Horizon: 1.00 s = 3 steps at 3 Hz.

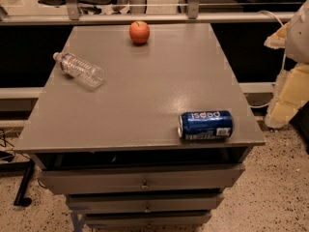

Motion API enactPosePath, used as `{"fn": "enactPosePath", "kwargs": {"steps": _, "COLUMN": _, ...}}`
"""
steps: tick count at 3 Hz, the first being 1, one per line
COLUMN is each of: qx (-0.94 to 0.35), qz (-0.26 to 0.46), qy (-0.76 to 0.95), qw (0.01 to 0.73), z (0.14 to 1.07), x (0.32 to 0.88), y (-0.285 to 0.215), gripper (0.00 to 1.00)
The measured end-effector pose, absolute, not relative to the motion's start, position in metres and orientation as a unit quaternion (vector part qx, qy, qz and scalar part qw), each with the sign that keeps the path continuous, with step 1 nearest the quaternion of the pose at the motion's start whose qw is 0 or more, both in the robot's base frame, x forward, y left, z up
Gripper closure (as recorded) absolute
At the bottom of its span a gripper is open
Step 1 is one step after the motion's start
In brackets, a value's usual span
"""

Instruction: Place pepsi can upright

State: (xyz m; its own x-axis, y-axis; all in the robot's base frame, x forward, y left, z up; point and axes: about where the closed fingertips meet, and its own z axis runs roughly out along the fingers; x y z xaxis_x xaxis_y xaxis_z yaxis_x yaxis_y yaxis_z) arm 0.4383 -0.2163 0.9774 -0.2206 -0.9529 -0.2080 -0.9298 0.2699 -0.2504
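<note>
The pepsi can (206,124) is dark blue with white lettering and a white label patch. It lies on its side near the front right corner of the grey cabinet top (145,91), with its silver end facing left. My gripper (284,105) hangs at the right edge of the view, beyond the cabinet's right side. It is to the right of the can, a little farther back, and apart from it, and it holds nothing that I can see.
A clear plastic water bottle (79,70) lies on its side at the left of the top. A red apple (139,32) stands at the back middle. Drawers (142,180) run below the front edge. A rail (145,18) and a cable (270,18) are behind.
</note>
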Motion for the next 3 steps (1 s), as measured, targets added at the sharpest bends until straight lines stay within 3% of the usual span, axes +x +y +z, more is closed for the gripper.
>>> {"fn": "enactPosePath", "kwargs": {"steps": 2, "qx": -0.604, "qz": -0.032, "qy": 0.778, "qw": 0.171, "z": 0.979, "x": 0.443, "y": -0.214, "gripper": 0.00}}
{"fn": "enactPosePath", "kwargs": {"steps": 3, "qx": -0.611, "qz": -0.007, "qy": 0.769, "qw": 0.187, "z": 0.960, "x": 0.462, "y": -0.184, "gripper": 0.00}}
